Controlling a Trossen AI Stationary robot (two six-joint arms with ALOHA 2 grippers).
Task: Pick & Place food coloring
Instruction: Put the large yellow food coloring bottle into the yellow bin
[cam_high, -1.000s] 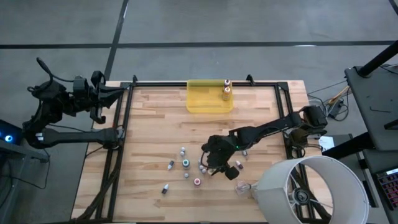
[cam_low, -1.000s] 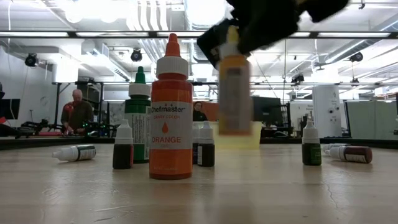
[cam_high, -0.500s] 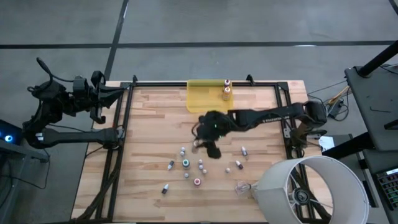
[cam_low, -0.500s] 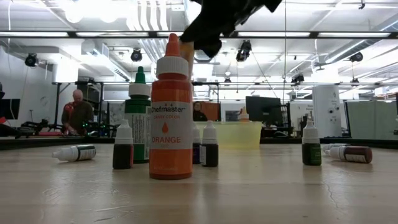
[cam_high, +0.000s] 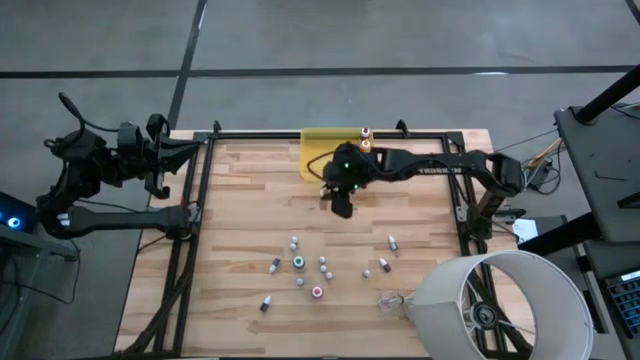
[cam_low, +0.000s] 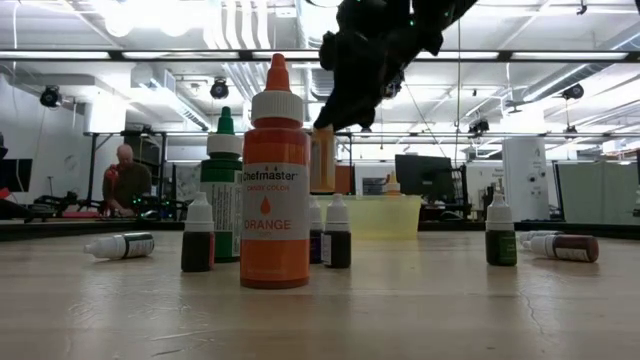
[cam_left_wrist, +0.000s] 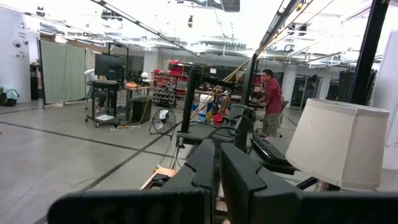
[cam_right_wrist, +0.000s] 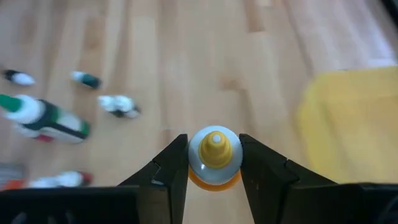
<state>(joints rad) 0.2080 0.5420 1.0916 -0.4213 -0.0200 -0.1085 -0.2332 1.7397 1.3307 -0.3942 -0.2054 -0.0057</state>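
Note:
My right gripper (cam_high: 341, 196) hangs above the table just in front of the translucent yellow tray (cam_high: 322, 163), shut on a food coloring bottle (cam_right_wrist: 215, 148) with a yellow tip and an orange body (cam_low: 322, 160). Two bottles (cam_high: 365, 145) stand at the tray's far right corner. Several small bottles (cam_high: 299, 263) stand or lie on the near middle of the table, among them a large orange one (cam_low: 274, 190) and a green-capped one (cam_low: 222, 190). My left gripper (cam_left_wrist: 218, 169) is shut, parked beyond the table's left edge (cam_high: 185, 150). My right gripper pinches the bottle's pale cap collar (cam_right_wrist: 196, 160) between its two fingers, one on each side. The fingers slant down from the table's right. The bottle hangs roughly upright below them, its body (cam_low: 322, 165) lifted clear of the table.
A white lamp shade (cam_high: 500, 305) stands off the near right corner. The lamp's clear glass base stands under it. Black rails (cam_high: 200, 200) frame the table's left, right and far sides. People stand in the room beyond.
My right gripper has carried the bottle up from among the bottles at the near middle of the table toward the far edge, ending just in front of the yellow tray. Its wrist has rolled on the way. The bottle has stayed held, clear of the table.

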